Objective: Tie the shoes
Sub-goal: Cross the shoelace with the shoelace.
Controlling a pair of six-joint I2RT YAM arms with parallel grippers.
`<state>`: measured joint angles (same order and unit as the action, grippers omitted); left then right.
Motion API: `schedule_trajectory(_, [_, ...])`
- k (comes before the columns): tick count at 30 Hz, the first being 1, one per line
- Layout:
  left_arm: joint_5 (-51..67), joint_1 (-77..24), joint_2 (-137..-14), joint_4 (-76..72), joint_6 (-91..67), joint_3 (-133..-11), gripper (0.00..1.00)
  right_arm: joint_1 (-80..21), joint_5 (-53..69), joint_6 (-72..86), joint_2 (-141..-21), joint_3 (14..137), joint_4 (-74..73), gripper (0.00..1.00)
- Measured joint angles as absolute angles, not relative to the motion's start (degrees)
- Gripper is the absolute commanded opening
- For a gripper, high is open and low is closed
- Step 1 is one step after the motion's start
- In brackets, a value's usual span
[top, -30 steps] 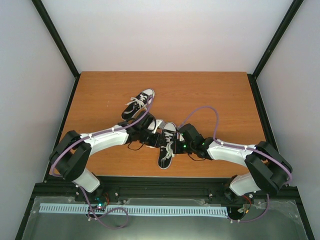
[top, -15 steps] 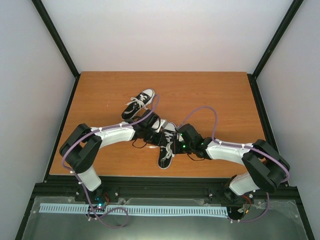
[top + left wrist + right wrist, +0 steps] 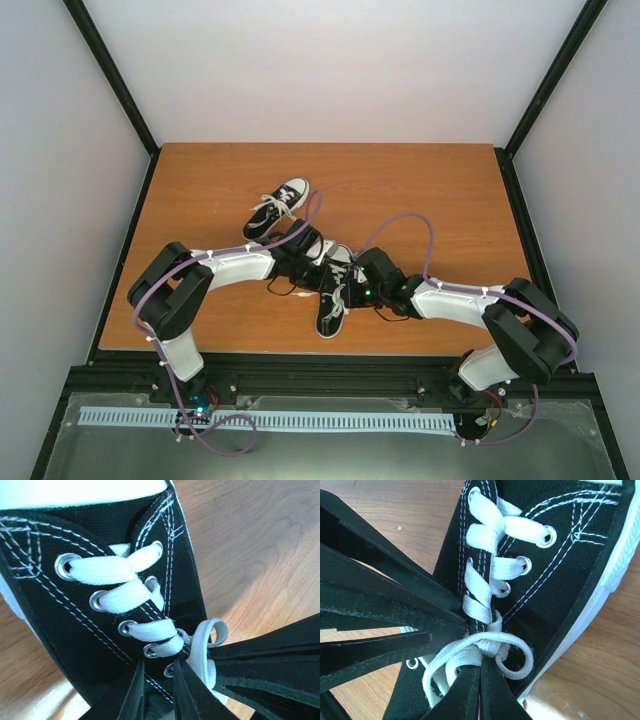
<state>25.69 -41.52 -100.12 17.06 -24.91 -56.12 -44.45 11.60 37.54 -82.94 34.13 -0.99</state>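
1. Closest to me, two white arms reach in from either side and meet over one spot. The right arm (image 3: 455, 300) lies low and sharply bent. The left arm (image 3: 235, 268) is bent sharply at the elbow.
2. Between them lies the near shoe (image 3: 332, 300), a small black canvas sneaker with a white rubber toe cap. It sits sole-down on the orange-brown wooden tabletop (image 3: 430, 190), toe away from the arm bases. I'd judge it is set that way so both tools can get at the lacing.
3. The right gripper (image 3: 481, 667) has its black fingers pressed together on the flat white lace (image 3: 490, 642) where the strands cross. A loop curls out beside the tips. It looks to be anchoring the lace.
4. The left gripper (image 3: 159, 662) comes in from the opposite side. Its jaws stand a narrow gap apart with canvas and an eyelet showing between them, and I can see no lace pinched there. It seems poised for the strand just beside it.
5. Behind and to the left lies the far shoe (image 3: 277, 207), the matching sneaker, with neither gripper on it.
6. Compared with a second ago, the left arm has swung its elbow inward and its wrist sits tighter to the near shoe. The right arm and both shoes are where they were.
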Motion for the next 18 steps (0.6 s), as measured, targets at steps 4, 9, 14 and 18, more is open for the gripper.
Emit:
schedule_trajectory(4, [27.49, -41.34, -100.14, 15.79, -24.84, -55.68, 0.18, -44.45, 11.68, 37.54, -83.15, 34.26, -0.95, 0.03])
schedule_trajectory(9, [29.19, -41.10, -100.14, 13.39, -24.93, -54.37, 0.19, -44.45, 11.81, 37.54, -83.24, 34.28, -0.93, 0.03])
schedule_trajectory(14, [30.44, -40.93, -100.14, 11.62, -25.47, -53.47, 0.19, -44.45, 12.08, 37.54, -83.24, 34.28, -0.73, 0.03])
schedule_trajectory(18, [30.92, -40.82, -100.12, 10.28, -26.02, -52.71, 0.22, -44.45, 12.25, 37.54, -83.24, 34.28, -0.73, 0.03])
